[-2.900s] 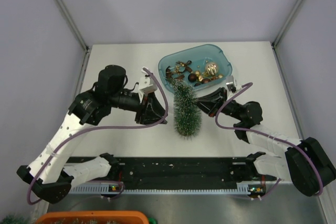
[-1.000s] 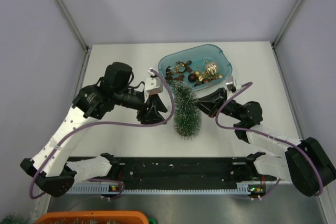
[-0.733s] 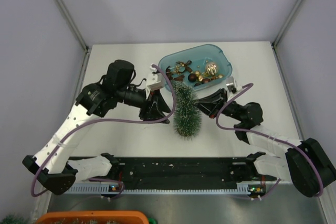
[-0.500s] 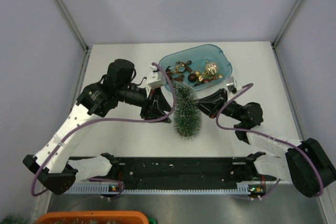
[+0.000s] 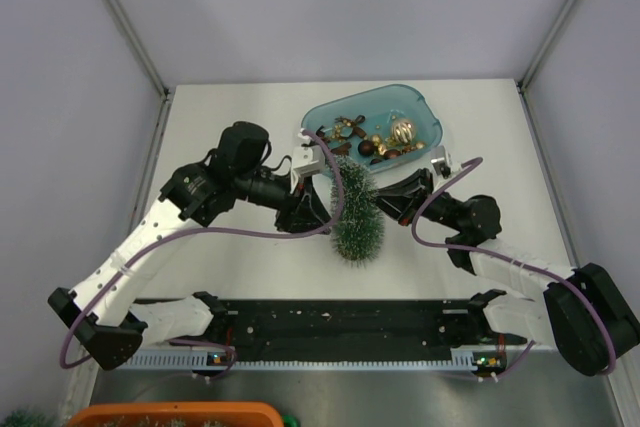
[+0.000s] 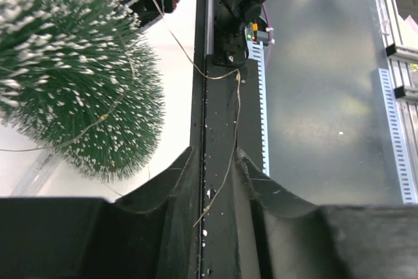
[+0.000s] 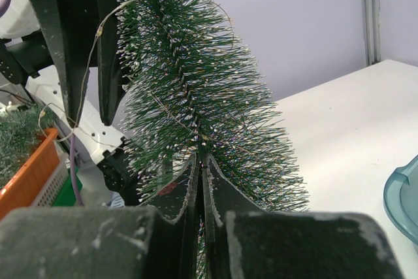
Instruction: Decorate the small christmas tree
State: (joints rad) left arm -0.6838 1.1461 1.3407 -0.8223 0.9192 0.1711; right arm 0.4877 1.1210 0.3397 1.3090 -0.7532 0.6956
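Note:
The small christmas tree (image 5: 355, 212) is held up over mid-table, dark green with frosted tips. It fills the upper left of the left wrist view (image 6: 72, 63) and the middle of the right wrist view (image 7: 196, 83). A thin wire string (image 6: 232, 115) drapes over its bristles and hangs down between the fingers of my left gripper (image 6: 214, 151). That gripper (image 5: 318, 209) is open, close against the tree's left side. My right gripper (image 5: 380, 202) is on the tree's right side. Its fingers are shut (image 7: 202, 158) on the tree's stem among the bristles. The wire (image 7: 91, 57) also shows beside the left fingers.
A translucent blue oval tray (image 5: 425, 107) holding gold and brown ornaments (image 5: 375, 137) sits just behind the tree; its rim (image 7: 405, 194) shows at right. A black rail (image 5: 340, 322) runs along the near table edge. An orange bin (image 5: 180, 412) lies below.
My left arm has swung right, bringing its gripper up against the tree's left side, and its jaws have narrowed a little. The right arm and tree have stayed put.

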